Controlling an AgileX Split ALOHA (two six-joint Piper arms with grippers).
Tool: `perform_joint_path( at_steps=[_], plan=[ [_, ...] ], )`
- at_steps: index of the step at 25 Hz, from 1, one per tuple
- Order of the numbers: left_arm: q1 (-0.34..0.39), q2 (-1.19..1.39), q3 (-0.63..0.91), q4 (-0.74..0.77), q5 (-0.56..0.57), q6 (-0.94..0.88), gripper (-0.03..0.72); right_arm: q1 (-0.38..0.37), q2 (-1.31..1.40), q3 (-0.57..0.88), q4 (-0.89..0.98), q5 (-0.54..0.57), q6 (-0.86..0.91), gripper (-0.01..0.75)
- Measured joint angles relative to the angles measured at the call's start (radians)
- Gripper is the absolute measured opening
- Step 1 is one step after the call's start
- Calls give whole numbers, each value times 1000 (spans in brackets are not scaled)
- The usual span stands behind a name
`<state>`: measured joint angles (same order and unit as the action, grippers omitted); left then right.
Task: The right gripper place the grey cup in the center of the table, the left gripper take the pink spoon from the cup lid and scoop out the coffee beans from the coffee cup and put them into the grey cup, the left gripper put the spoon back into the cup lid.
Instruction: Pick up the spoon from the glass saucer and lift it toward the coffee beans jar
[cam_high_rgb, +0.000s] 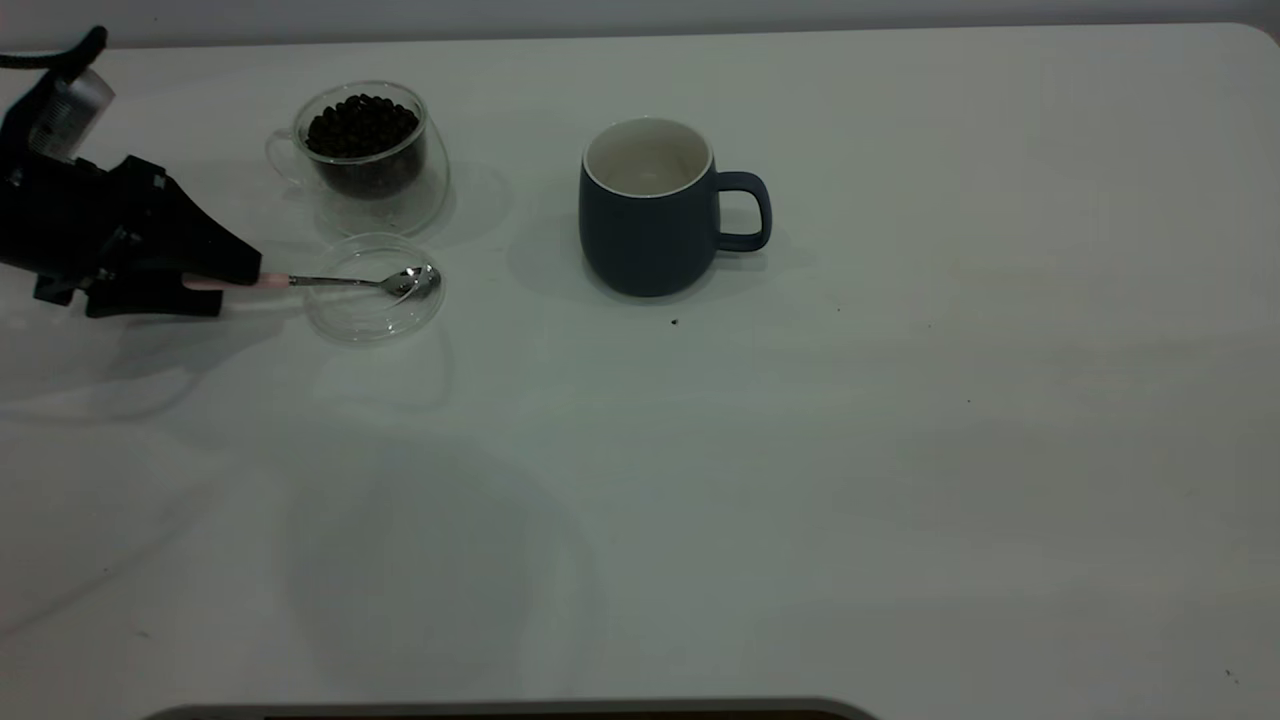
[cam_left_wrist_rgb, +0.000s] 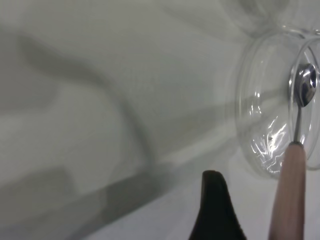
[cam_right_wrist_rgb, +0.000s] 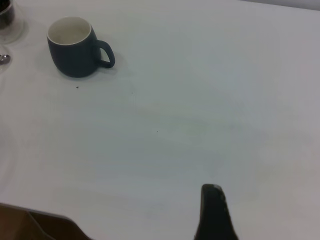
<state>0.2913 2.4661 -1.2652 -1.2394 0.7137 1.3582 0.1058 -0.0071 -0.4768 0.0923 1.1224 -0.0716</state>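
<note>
the pink spoon (cam_high_rgb: 345, 282) lies level, its metal bowl resting in the clear cup lid (cam_high_rgb: 345, 318) and its pink handle lying between the open fingers of the left gripper (cam_high_rgb: 215, 282), low at the left edge of the bench (cam_high_rgb: 900, 450). just behind the lid stands the coffee cup (cam_high_rgb: 400, 205), heaped with coffee beans (cam_high_rgb: 361, 125). the grey cup (cam_high_rgb: 645, 220) sits upright near mid-bench, handle to the right. of the right gripper (cam_right_wrist_rgb: 215, 212) only one finger shows, so i cannot tell its state.

- The exterior view is looking steeply down over the plain white table (cam_high_rgb: 900, 450).
- The left wrist view is hovering close above it.
- The right wrist view is looking from farther off, sharing the rounded blue-grey mug (cam_right_wrist_rgb: 75, 50) with the exterior view.
</note>
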Motion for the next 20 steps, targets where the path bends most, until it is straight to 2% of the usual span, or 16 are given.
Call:
perform_joint_path(
  at_steps=[12,20],
  plan=[
    [-7,11,0,-57,2,19,579,0,0,0,0,0,0,551],
    [-23,11,0,-58,4,21,530,0,0,0,0,0,0,551]
  ],
)
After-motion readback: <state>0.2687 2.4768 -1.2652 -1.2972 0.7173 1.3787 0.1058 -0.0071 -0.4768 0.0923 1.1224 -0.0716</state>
